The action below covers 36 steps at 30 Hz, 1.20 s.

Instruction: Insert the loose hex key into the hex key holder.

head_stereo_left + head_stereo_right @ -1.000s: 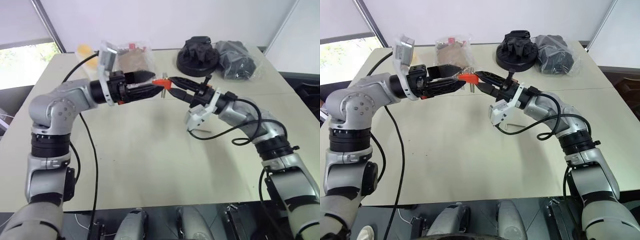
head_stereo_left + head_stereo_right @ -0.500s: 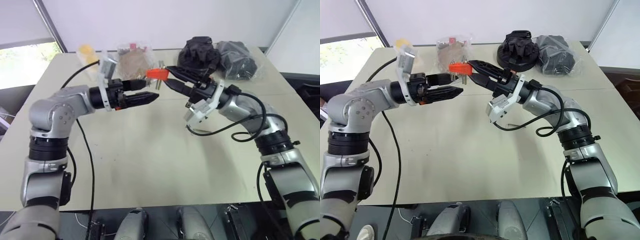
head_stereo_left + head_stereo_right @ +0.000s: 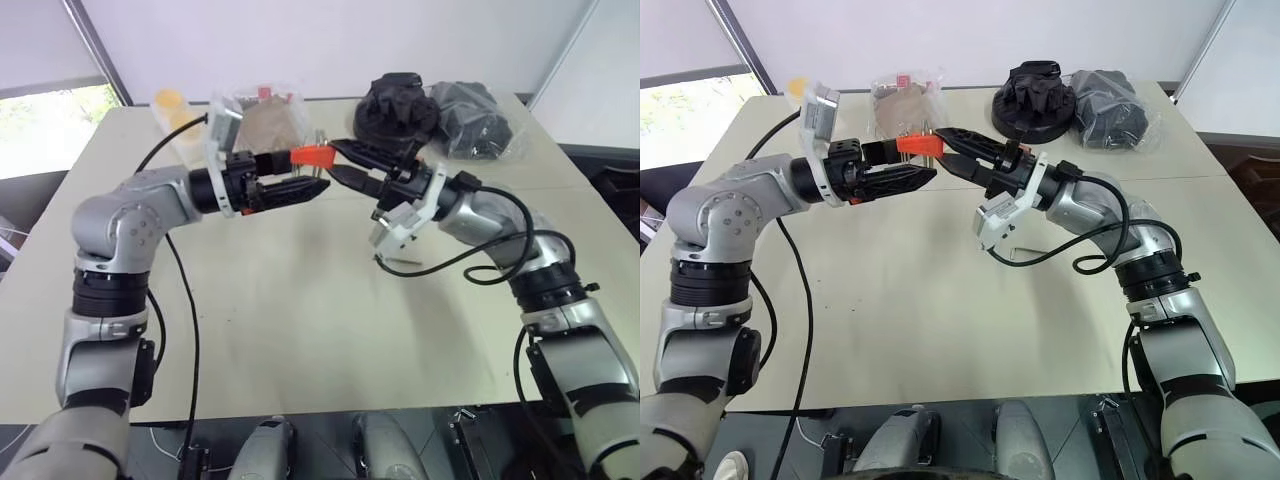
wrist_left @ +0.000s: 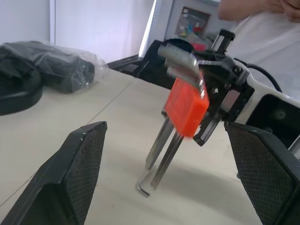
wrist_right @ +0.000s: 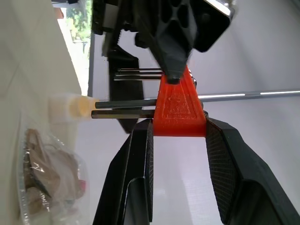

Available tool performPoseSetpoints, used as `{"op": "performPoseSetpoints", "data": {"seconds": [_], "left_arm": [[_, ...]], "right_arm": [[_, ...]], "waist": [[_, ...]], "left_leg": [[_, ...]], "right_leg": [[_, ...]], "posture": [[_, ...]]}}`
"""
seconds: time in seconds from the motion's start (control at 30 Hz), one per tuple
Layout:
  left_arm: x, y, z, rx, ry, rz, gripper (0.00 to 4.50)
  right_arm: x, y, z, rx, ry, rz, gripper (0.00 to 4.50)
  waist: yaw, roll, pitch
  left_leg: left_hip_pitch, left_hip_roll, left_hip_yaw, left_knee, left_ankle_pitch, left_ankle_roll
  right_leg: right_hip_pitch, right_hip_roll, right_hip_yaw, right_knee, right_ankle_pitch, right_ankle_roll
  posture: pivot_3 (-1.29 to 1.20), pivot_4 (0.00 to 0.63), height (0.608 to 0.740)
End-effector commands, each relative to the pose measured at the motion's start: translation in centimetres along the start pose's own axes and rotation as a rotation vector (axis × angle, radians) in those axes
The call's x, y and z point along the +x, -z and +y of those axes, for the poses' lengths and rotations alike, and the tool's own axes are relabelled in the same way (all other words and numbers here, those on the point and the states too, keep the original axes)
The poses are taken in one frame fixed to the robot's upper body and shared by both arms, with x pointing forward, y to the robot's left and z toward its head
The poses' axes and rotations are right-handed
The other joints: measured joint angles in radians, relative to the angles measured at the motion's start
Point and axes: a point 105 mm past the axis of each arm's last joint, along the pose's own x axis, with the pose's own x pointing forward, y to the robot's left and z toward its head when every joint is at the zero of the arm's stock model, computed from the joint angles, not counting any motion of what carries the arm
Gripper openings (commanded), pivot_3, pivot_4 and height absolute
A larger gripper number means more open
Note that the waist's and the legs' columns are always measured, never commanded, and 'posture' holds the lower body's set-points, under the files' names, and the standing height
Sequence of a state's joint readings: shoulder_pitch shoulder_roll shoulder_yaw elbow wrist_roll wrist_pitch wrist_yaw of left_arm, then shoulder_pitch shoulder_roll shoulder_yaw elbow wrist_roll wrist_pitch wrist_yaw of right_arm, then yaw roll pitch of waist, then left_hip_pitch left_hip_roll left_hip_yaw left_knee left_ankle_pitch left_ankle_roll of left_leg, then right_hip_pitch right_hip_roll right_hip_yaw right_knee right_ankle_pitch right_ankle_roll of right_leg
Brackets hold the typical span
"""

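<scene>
Hands (image 3: 345,166) meet level (right clamps hex key holder (image 3: 312,156)).

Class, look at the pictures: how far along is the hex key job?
Done: the holder is up off the table, clamped in the right claw. In hand: the left claw hovers open beside it, holding nothing. Left: several keys stick out of the holder, but the loose one still lies on the table, so insertion is still to come.
</scene>
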<state>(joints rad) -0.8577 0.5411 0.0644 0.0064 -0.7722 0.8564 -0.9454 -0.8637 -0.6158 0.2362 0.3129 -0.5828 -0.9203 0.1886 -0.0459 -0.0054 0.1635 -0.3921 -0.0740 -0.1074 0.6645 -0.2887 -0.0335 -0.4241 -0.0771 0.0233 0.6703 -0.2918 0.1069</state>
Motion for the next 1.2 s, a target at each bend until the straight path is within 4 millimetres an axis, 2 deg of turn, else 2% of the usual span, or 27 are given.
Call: {"op": "performPoseSetpoints", "data": {"seconds": [0.03, 0.43, 0.53, 0.77, 1.2], "left_arm": [[-0.2, -1.9, -0.2, 0.060, -0.002, -0.049, 4.23], [-0.4, -1.2, -0.3, 0.055, -0.015, -0.038, 4.23], [-0.4, -0.9, -0.2, 0.066, -0.024, -0.034, 3.41], [-0.1, -0.7, -0.1, 0.078, -0.032, -0.036, 0.14], [0.2, -0.1, -0.1, 0.072, -0.032, -0.019, 0.06]], "right_arm": [[0.4, -0.7, -1.3, -0.008, 0.044, -0.032, 0.99], [0.2, -0.6, -1.0, 0.007, 0.029, -0.019, 0.99], [0.2, -0.6, -1.0, 0.008, 0.028, -0.020, 0.99], [0.3, -0.7, -0.8, 0.013, 0.022, -0.023, 0.99], [0.5, -1.5, -0.4, 0.031, -0.008, -0.065, 0.99]], "waist": [[0.000, 0.000, 0.000], [0.000, 0.000, 0.000], [0.000, 0.000, 0.000], [0.000, 0.000, 0.000], [0.000, 0.000, 0.000]], "left_leg": [[0.000, 0.000, 0.000, 0.000, 0.000, 0.000], [0.000, 0.000, 0.000, 0.000, 0.000, 0.000], [0.000, 0.000, 0.000, 0.000, 0.000, 0.000], [0.000, 0.000, 0.000, 0.000, 0.000, 0.000], [0.000, 0.000, 0.000, 0.000, 0.000, 0.000]], "right_leg": [[0.000, 0.000, 0.000, 0.000, 0.000, 0.000], [0.000, 0.000, 0.000, 0.000, 0.000, 0.000], [0.000, 0.000, 0.000, 0.000, 0.000, 0.000], [0.000, 0.000, 0.000, 0.000, 0.000, 0.000], [0.000, 0.000, 0.000, 0.000, 0.000, 0.000]], "posture": [[0.00, 0.150, 0.740], [0.00, 0.150, 0.740], [0.00, 0.150, 0.740], [0.00, 0.150, 0.740], [0.00, 0.150, 0.740]]}}
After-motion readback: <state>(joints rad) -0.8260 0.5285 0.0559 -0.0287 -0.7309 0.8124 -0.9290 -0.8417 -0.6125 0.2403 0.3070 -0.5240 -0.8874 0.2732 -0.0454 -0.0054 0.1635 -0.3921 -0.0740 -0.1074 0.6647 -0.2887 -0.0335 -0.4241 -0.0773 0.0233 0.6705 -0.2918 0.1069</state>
